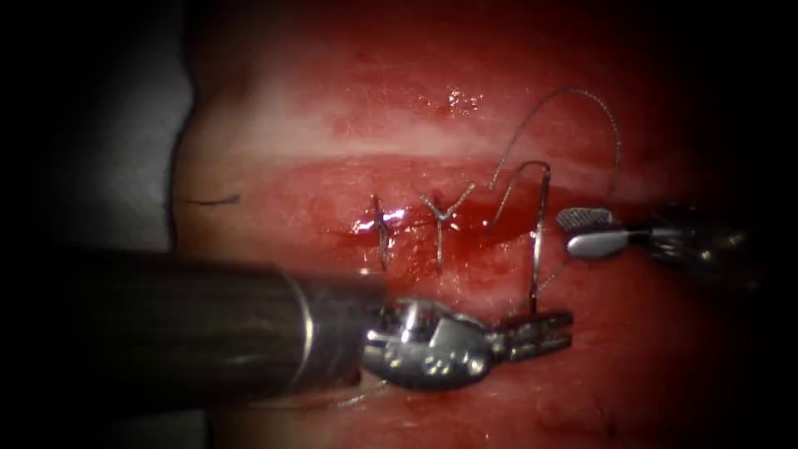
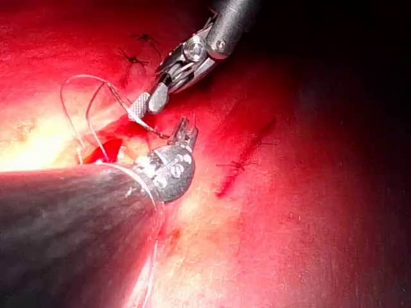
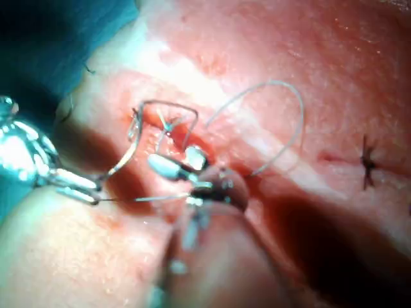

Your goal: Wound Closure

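My left tool (image 1: 540,331) reaches in from the lower left, its jaws shut on the curved needle (image 1: 541,224) near its thread end. The needle arches up over the tissue (image 1: 349,133). Its far end dips to the wet right end of the cut (image 1: 465,223); I cannot tell if it is in the tissue there. Thread (image 1: 582,96) loops high above and to the right of the cut. My right tool (image 1: 583,231) hovers just right of the needle with jaws open, holding nothing. The right wrist view shows the open right tool (image 3: 182,162), the needle (image 3: 131,138) and the left tool (image 3: 70,186).
Two finished stitches (image 1: 381,231) (image 1: 440,223) cross the cut left of the needle. Red fluid (image 1: 490,218) pools at the cut's right end. A cut thread end (image 1: 212,200) lies at the far left, beside grey cloth (image 1: 125,141). The left shaft (image 1: 166,333) covers the lower left.
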{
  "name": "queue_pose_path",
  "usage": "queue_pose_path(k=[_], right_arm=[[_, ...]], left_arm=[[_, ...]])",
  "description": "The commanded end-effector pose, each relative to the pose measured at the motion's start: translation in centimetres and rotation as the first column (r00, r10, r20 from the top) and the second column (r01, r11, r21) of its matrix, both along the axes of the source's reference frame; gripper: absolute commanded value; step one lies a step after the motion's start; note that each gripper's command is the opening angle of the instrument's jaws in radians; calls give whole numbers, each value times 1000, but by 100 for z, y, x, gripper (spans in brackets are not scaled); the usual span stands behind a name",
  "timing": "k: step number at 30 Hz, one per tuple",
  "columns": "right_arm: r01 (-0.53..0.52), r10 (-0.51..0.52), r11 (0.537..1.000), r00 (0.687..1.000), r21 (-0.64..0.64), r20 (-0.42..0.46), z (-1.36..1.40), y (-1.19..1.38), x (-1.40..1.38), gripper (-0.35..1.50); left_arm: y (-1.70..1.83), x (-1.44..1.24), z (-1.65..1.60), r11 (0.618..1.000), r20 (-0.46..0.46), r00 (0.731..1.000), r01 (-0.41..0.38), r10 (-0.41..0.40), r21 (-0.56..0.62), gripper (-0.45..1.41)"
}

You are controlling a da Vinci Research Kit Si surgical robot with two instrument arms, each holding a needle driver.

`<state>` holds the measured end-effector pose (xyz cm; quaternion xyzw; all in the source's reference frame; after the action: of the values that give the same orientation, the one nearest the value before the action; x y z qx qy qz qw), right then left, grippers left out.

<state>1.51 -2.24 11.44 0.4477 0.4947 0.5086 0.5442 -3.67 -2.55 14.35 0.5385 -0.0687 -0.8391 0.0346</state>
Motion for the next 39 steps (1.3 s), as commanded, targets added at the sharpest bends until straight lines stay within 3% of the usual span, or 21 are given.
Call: queue_pose_path(k=[1,6,10,14,16,35,38,39], right_arm=[[6,-5,1000,1000,19,-8,4,-10,6,110],[4,-3,998,1000,55,-4,-7,-7,17,103],[-24,22,998,1000,66,19,-15,2,28,111],[-77,68,995,987,56,148,-24,14,35,101],[-96,86,994,982,53,167,-25,18,35,101],[-88,83,996,967,13,239,-18,15,65,94],[-87,81,996,967,12,242,-16,14,65,78],[-84,78,996,967,12,243,-16,13,65,36]], left_arm=[[-8,-4,9,1000,-8,1000,0,0,-2,-45],[-9,-8,18,999,-55,998,13,-15,-47,-45],[-12,-11,20,998,-65,998,18,-21,-55,-45],[-11,-10,20,998,-76,997,17,-22,-64,-45],[-11,-9,21,998,-78,997,20,-25,-62,-45],[-13,-12,19,998,-76,997,21,-26,-57,-45],[-14,-12,17,998,-76,997,22,-26,-57,-45],[-14,-12,17,998,-76,997,22,-26,-57,-45]])
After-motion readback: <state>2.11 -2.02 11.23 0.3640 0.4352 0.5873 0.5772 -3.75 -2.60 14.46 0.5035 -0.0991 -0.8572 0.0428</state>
